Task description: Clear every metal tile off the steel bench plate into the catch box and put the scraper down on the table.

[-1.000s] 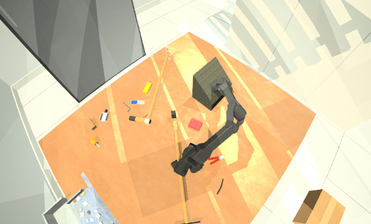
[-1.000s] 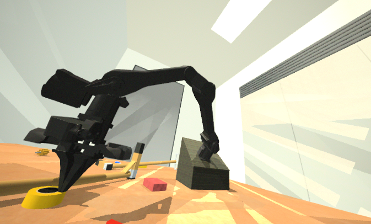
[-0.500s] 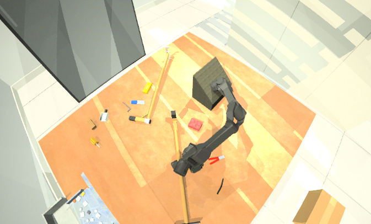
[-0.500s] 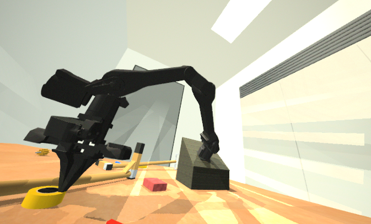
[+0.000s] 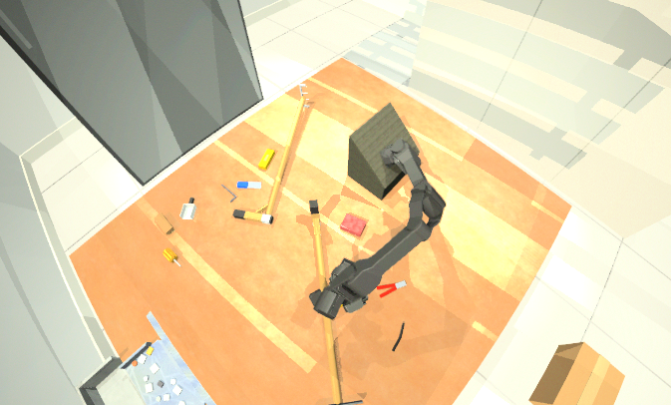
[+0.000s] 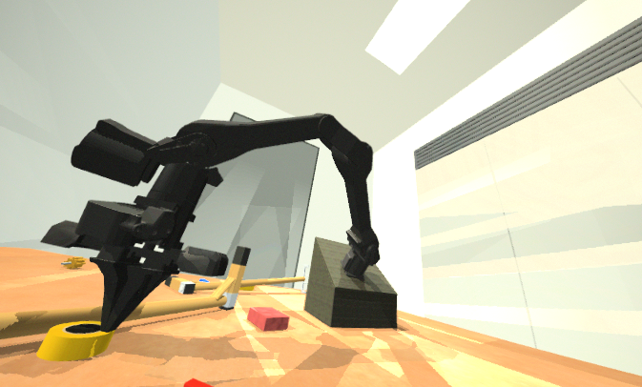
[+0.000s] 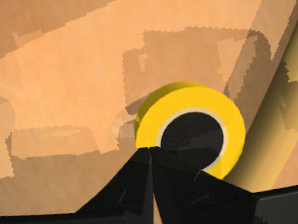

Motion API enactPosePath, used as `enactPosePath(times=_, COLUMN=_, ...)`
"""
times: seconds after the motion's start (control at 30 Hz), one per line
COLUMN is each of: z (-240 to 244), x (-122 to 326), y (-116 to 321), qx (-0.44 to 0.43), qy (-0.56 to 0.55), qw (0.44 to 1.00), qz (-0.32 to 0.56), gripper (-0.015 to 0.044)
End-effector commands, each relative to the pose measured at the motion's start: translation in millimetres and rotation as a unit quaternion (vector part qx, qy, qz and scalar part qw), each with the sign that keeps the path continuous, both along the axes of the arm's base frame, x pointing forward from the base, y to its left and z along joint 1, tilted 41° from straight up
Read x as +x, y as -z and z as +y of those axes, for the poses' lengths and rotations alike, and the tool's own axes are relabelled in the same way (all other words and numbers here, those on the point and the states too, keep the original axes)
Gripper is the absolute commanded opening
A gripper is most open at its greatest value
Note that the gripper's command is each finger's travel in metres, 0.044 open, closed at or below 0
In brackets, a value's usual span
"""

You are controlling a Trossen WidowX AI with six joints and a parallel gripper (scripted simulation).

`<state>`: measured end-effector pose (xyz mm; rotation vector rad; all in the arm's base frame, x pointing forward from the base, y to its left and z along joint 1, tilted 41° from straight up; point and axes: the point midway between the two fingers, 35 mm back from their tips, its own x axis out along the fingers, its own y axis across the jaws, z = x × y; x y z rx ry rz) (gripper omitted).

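The long scraper [image 5: 319, 251] [image 6: 169, 306] [image 7: 272, 142] lies on the table, its dark blade [image 5: 348, 402] at the bottom edge of the top view. The steel plate [image 5: 169, 353] is at the lower left, partly out of frame, with several pale tiles [image 5: 154, 368] on it and a few coloured pieces. The catch box [image 5: 97, 373] adjoins its left end; its visible floor looks bare. My gripper [image 6: 107, 329] [image 7: 149, 156] is shut and empty, low beside the scraper's handle. Its tips are at the rim of a yellow tape roll [image 6: 68, 348] [image 7: 150, 120]; contact is unclear. The arm hides the tips in the top view.
A red block [image 5: 353, 224] [image 6: 267, 318] lies between the handle and the dark wedge base [image 5: 375, 151] [image 6: 363, 307]. Red-handled pliers [image 5: 388, 286] and a black rod [image 5: 399, 335] lie right of the handle. A pronged pole [image 5: 287, 151] lies farther back.
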<state>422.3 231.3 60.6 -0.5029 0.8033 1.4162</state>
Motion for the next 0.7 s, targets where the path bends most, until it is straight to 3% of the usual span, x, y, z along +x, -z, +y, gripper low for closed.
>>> enactPosePath(times=0.0, z=0, x=0, y=0, qx=0.000, qy=0.000, qw=1.000, qz=0.000, gripper=0.0000)
enactPosePath(times=0.67, z=-49, x=6, y=-56, qx=-0.003, qy=0.000, qw=1.000, qz=0.000, gripper=0.0000)
